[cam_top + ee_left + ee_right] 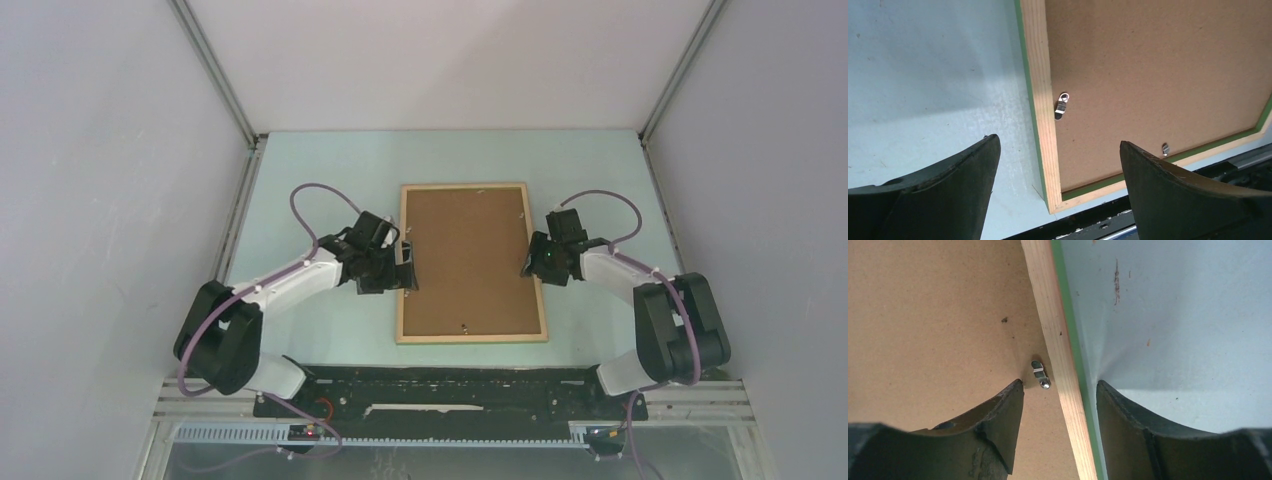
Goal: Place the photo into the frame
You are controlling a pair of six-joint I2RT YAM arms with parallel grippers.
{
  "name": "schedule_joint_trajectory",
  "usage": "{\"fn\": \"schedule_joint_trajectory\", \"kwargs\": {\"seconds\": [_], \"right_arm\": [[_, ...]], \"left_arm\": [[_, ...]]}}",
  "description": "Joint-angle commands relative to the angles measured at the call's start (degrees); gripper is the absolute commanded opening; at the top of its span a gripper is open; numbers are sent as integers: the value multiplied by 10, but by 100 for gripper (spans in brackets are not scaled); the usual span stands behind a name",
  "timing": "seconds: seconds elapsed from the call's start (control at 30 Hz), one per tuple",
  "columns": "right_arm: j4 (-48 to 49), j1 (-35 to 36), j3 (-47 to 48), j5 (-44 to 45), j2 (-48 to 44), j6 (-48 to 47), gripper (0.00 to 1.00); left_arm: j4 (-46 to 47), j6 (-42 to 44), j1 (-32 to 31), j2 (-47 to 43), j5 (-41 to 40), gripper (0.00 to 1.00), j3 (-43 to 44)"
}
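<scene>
1. Top external view puts the left gripper (1058, 141) at the frame's left rail. Its wrist view shows the jaws spread wide and empty, hanging above that rail, with one finger over the table (320, 170) and the other over the board.
2. Just inside that rail sits a small metal left clip (1063, 105), lying roughly along the rail.
3. The photo (468, 260) lies brown back up inside the frame (472, 336), which rests flat, wood face up, mid-table between the two arms. It looks seated all round, so I judge the insertion done and the fastening step in hand.
4. A right clip (1039, 374) sits on the board just beside the right rail. Whether it locks the board I cannot tell.
5. The right gripper (1059, 383) straddles the right rail, jaws parted with a gap on either side, pinching nothing.
6. The next move, as I judge it, is for a fingertip to nudge a clip. That is a small target, calling for a low, precise approach that does not shift the frame.
</scene>
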Motion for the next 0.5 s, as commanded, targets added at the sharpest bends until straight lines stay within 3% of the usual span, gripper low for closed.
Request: {"fn": "schedule_joint_trajectory", "kwargs": {"seconds": [0.0,0.13,0.33,0.47], "right_arm": [[-25,15,39,55,19,9,62],[-40,22,57,68,37,12,56],[-44,19,69,68,46,22,36],[-54,15,82,65,56,25,13]], "left_arm": [[39,-17,-1,-32,6,96,-14],[59,-23,-3,-35,22,96,-26],[81,-29,-5,-50,32,96,-47],[98,-33,-6,-59,43,96,-65]]}}
